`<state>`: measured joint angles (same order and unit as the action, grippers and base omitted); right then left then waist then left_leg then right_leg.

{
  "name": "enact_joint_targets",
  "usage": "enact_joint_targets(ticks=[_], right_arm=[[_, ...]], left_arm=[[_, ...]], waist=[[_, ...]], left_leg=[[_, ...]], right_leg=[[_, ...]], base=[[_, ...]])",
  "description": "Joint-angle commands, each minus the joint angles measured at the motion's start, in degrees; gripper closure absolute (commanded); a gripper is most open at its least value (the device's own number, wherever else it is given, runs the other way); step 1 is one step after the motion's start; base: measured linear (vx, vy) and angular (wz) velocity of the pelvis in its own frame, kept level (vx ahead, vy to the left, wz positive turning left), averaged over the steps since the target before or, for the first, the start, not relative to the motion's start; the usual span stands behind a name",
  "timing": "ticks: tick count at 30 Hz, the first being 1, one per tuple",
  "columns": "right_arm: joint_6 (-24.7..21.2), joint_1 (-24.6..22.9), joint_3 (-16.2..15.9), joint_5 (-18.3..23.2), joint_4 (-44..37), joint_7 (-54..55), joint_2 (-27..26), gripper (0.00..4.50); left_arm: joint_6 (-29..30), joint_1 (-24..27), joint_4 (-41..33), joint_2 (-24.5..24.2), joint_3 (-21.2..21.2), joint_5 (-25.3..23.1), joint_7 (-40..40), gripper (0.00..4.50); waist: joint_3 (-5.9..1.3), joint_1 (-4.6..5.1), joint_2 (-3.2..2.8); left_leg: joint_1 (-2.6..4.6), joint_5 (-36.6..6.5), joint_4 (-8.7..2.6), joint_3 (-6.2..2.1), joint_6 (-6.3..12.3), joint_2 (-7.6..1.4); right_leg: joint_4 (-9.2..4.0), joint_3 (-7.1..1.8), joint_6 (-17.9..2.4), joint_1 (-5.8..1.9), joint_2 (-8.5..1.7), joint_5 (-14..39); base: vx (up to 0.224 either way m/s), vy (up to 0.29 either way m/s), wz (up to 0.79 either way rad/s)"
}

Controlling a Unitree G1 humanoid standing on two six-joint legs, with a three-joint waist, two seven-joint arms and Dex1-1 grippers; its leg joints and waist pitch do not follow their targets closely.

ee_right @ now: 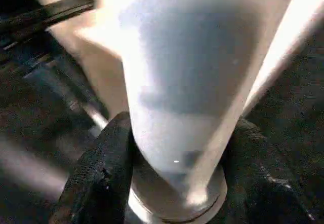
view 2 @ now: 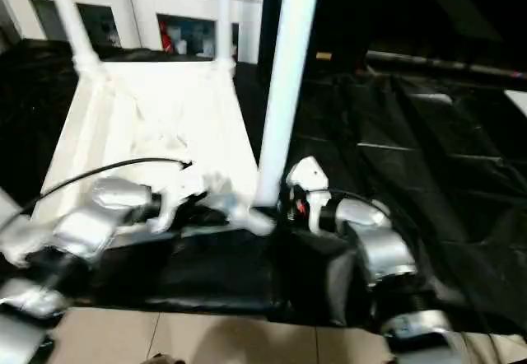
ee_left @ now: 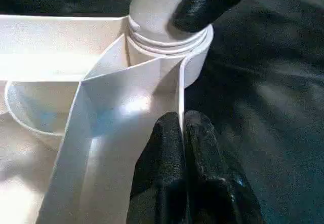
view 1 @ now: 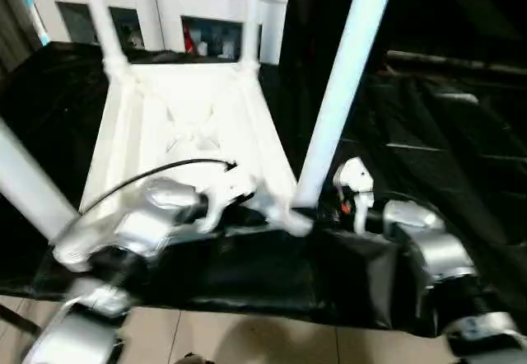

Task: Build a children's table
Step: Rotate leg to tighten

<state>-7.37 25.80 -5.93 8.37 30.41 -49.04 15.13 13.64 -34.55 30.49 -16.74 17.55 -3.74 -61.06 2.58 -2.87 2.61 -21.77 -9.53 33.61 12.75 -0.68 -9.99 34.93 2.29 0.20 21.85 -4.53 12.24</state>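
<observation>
Seating the near-right leg (view 1: pixel 342 92) in its corner socket (ee_left: pixel 169 44): right pincer (ee_right: pixel 177 183) clamped round leg base, left pincer (ee_left: pixel 183 148) pinching tabletop (view 1: pixel 185 125) rim; best kept upright, pressed straight down.

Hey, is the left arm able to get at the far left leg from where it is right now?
Probably not as things stand. The left gripper is shut on the tabletop rim at the near right corner, and the far left leg rises at the opposite far corner, so it would have to let go first.
</observation>
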Motion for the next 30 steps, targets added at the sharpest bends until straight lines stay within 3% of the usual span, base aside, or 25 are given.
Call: enact_joint_targets(ticks=[1,4,6,8,10,11,14,16,17,19,21,23,25,29,30], right_arm=[[-3.4,-0.3,0.3,-1.5,3.5,6.6,-2.2,2.43],[-4.6,-0.3,1.3,-1.3,3.9,11.1,-4.8,2.43],[-6.0,0.8,3.7,-0.9,5.6,19.5,-8.9,2.44],[-6.1,2.7,6.1,-0.6,7.7,28.0,-13.3,2.44],[-5.1,3.5,5.2,-1.6,7.5,29.0,-14.0,2.44],[-4.7,3.7,4.4,-2.3,7.4,28.7,-13.9,2.44],[-3.3,3.4,3.4,-1.8,6.0,24.7,-13.7,2.44],[-3.1,2.9,3.2,-0.3,4.3,21.2,-13.7,1.76],[-2.6,2.3,2.3,0.0,2.6,17.6,-12.5,1.76],[-2.6,2.0,1.8,0.0,1.2,13.8,-10.7,1.66],[-2.6,2.0,1.6,0.3,0.6,12.0,-9.5,1.40],[-2.1,1.6,0.2,-0.6,-1.3,6.9,-4.3,1.28],[-1.6,1.4,0.1,-0.9,-1.6,5.1,-2.6,1.23],[-1.3,0.4,0.5,-0.1,-3.8,-1.1,1.6,1.23],[-2.1,0.0,0.8,0.9,-4.9,-4.5,3.3,1.23]], left_arm=[[1.3,-0.9,3.9,3.5,1.4,-1.6,5.2,4.50],[1.9,-2.8,6.9,6.5,0.4,-2.0,10.5,4.50],[2.6,-5.2,10.4,10.0,-0.4,-2.4,16.0,4.50],[2.8,-7.2,13.4,13.0,-0.6,-3.1,20.7,4.50],[2.3,-7.4,13.7,13.4,-0.4,-3.5,21.2,4.50],[2.1,-7.3,13.7,13.4,-0.3,-3.7,21.1,4.50],[1.6,-7.0,13.3,12.9,0.0,-3.8,20.0,4.50],[1.5,-6.7,13.1,12.5,0.1,-3.7,18.8,4.50],[0.8,-6.4,12.5,11.7,0.6,-3.7,17.0,4.50],[0.3,-6.2,12.4,10.9,0.9,-3.5,14.8,4.50],[0.0,-5.9,11.7,10.3,1.2,-3.2,13.2,4.50],[-1.3,-4.0,8.4,7.6,2.1,-1.7,7.2,4.50],[-0.5,-3.3,7.1,6.6,2.4,-1.3,5.1,4.50],[-1.2,-1.0,4.0,3.1,3.4,-0.5,-0.9,4.50],[-0.4,0.6,1.2,1.0,3.5,1.4,-5.6,4.50]], waist=[[-2.22,0.64,-0.22],[-2.31,0.99,-0.17],[-2.34,1.06,-0.59],[-2.45,1.64,-0.48],[-2.55,1.71,-0.46],[-2.54,1.76,-0.79],[-2.55,1.55,-0.64],[-2.55,1.37,-0.40],[-2.57,1.26,-0.45],[-2.83,1.10,-0.17],[-2.93,0.80,-0.17],[-2.84,0.54,-0.07],[-2.94,0.51,-0.02],[-3.07,0.20,-0.22],[-3.15,0.18,-0.26]], left_leg=[[2.41,-26.7,-4.79,-3.25,-4.73,-4.02],[2.49,-28.7,-4.86,-3.58,-5.26,-3.92],[2.85,-29.6,-4.89,-3.59,-5.61,-3.93],[2.39,-29.8,-5.26,-3.87,-6.18,-3.79],[2.21,-29.5,-5.37,-3.93,-5.96,-3.78],[1.99,-29.3,-5.51,-3.93,-5.86,-3.79],[2.38,-29.5,-5.33,-3.61,-5.23,-3.73],[2.22,-28.3,-5.24,-3.48,-4.31,-3.72],[2.21,-27.2,-5.26,-3.37,-3.95,-3.81],[1.52,-23.3,-5.27,-3.25,-2.59,-3.90],[1.51,-19.5,-4.95,-2.85,-1.23,-3.92],[1.41,-19.0,-4.66,-2.74,-0.23,-3.89],[1.29,-17.8,-4.60,-2.67,0.16,-3.92],[1.35,-14.3,-4.56,-2.48,1.27,-4.13],[1.41,-13.5,-4.48,-2.41,1.56,-4.14]], right_leg=[[-5.96,-2.50,-9.6,0.22,-4.70,26.3],[-6.34,-2.38,-8.1,0.39,-4.71,28.1],[-6.55,-2.45,-8.2,0.84,-4.68,27.4],[-6.36,-2.20,-8.1,0.59,-4.58,26.5],[-6.47,-2.07,-7.9,0.26,-4.62,24.9],[-6.45,-2.11,-8.0,0.21,-4.49,23.1],[-6.55,-2.29,-8.6,0.48,-4.51,21.3],[-6.50,-2.38,-8.9,0.23,-4.60,20.6],[-6.41,-2.46,-9.2,0.20,-4.60,19.4],[-5.77,-2.47,-10.0,-0.65,-4.63,15.3],[-5.46,-2.53,-11.3,-0.69,-4.62,11.3],[-5.69,-2.45,-11.5,-0.87,-4.77,14.0],[-5.54,-2.47,-11.7,-0.98,-4.75,13.3],[-4.89,-2.37,-13.3,-1.13,-4.39,8.1],[-4.61,-2.34,-14.0,-1.18,-4.30,6.1]], base=[[-0.050,0.015,-0.03],[0.000,0.000,0.00],[0.000,0.000,0.00],[0.000,0.000,0.00],[0.000,0.000,0.00],[0.000,0.000,0.00],[0.000,0.000,0.00],[0.000,0.000,0.00],[0.000,0.000,0.00],[0.000,0.000,0.00],[0.000,0.000,0.00],[0.000,0.000,0.00],[0.000,0.000,0.00],[0.000,0.000,0.00],[0.000,0.000,0.00]])
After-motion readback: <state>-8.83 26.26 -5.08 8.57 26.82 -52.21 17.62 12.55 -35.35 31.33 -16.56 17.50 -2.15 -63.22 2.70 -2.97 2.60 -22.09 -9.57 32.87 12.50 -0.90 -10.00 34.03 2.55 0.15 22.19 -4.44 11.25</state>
